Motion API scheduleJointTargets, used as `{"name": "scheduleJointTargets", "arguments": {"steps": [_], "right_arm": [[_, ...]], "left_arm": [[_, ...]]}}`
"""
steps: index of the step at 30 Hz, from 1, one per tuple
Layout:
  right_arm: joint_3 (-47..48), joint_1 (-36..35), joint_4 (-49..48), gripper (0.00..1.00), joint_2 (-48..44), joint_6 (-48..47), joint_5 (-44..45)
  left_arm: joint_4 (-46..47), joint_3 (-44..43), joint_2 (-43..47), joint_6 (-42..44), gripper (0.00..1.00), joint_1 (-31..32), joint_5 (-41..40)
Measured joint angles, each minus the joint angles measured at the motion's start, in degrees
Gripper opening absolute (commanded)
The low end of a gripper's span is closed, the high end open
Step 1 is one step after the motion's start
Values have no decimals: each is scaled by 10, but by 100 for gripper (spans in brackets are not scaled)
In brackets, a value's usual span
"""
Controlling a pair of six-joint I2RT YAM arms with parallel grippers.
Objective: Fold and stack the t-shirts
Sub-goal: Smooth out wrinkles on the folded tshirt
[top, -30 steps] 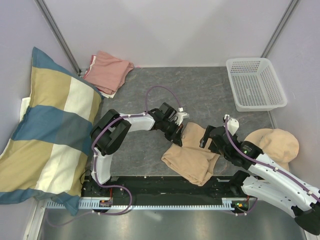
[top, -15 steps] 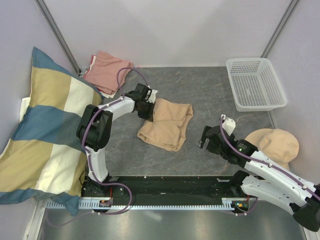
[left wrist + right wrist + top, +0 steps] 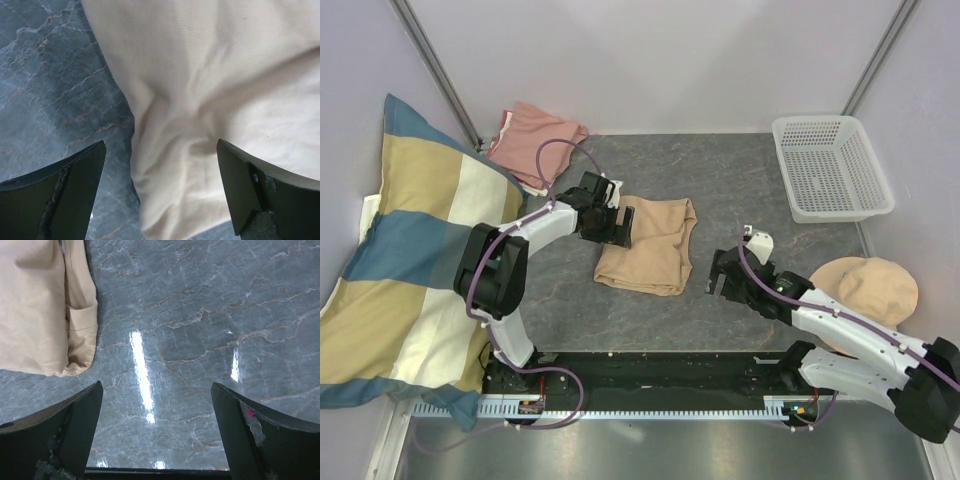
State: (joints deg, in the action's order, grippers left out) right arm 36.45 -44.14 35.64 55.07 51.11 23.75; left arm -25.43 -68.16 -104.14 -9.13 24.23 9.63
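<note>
Folded tan t-shirt (image 3: 650,250) directly beneath the gaping left pincer (image 3: 161,150), unheld

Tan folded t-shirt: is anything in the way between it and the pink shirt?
Only the left gripper, open at the left edge of the soft tan folded t-shirt, sits between it and the salmon-pink cloth t-shirt. No other object lies between them.

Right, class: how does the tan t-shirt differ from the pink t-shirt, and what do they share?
The tan t-shirt is peach-beige, the pink t-shirt salmon. The tan one lies mid-table; the pink one sits in the far left corner by the striped pillow. The open left pincer is over the tan one; none is near the pink one. Both lie folded on the table.
</note>
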Motion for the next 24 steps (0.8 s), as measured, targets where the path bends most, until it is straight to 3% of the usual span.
{"name": "scheduleJointTargets", "arguments": {"steps": [8,24], "right_arm": [[20,0,-77,98,93,-34,-10],[223,0,-223,98,349,-126,-35]], "left_arm": [[43,16,30,-35,100,0,30],[108,83,30,-70,100,0,45]]}}
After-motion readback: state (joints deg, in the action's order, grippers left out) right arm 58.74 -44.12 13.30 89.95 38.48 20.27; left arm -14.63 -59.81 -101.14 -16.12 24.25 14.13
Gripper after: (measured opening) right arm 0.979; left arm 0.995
